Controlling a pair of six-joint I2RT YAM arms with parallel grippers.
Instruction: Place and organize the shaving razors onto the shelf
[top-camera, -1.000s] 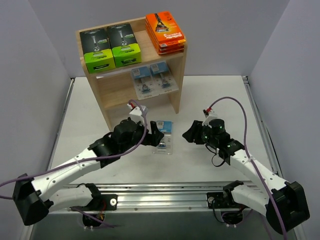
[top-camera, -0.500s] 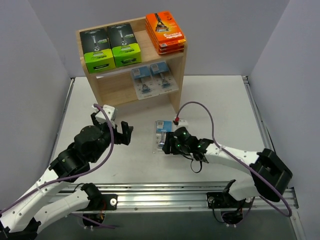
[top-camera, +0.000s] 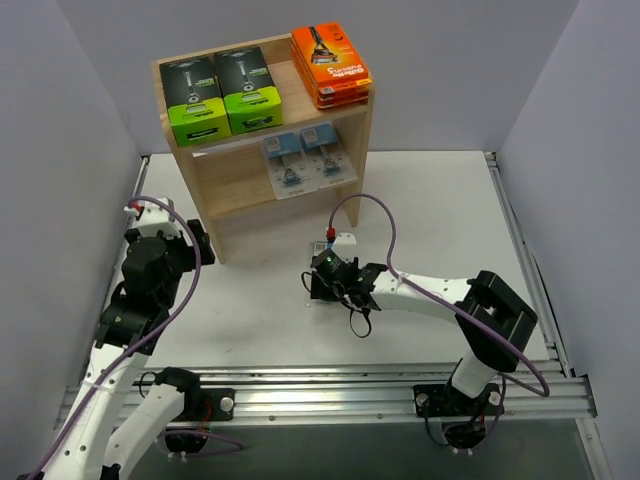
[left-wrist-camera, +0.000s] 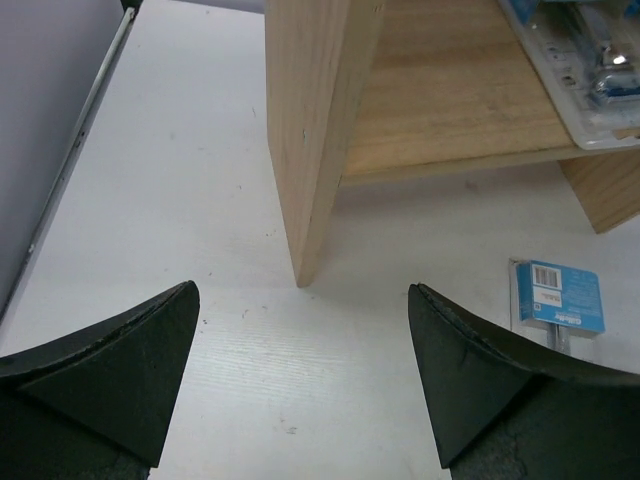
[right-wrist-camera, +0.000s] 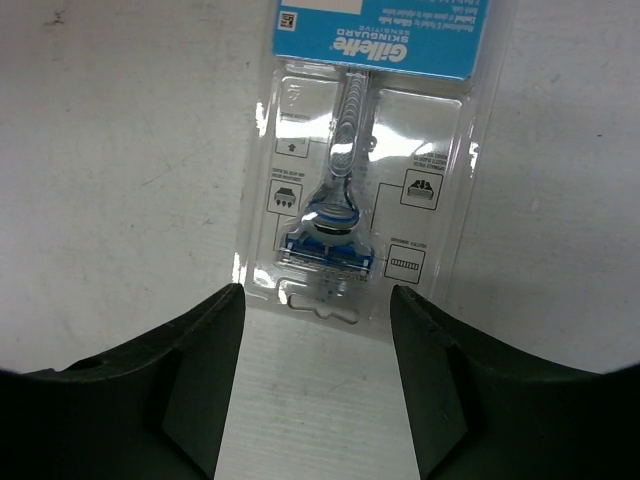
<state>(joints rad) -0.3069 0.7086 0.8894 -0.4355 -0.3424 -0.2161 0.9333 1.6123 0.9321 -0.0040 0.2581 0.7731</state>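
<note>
Right gripper (right-wrist-camera: 315, 340) spread wide, poised over the lone blister pack (right-wrist-camera: 345, 180) — flat on the table (top-camera: 440, 210) before the shelf (top-camera: 230, 180) | left gripper (left-wrist-camera: 300, 340) parted, empty | next: straddle pack's near edge squarely, pinch firmly — thin plastic may slip

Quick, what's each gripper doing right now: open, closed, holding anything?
Left gripper: open, holding nothing.
Right gripper: open, its fingers either side of the near end of the blister pack, not clamped on it.
</note>
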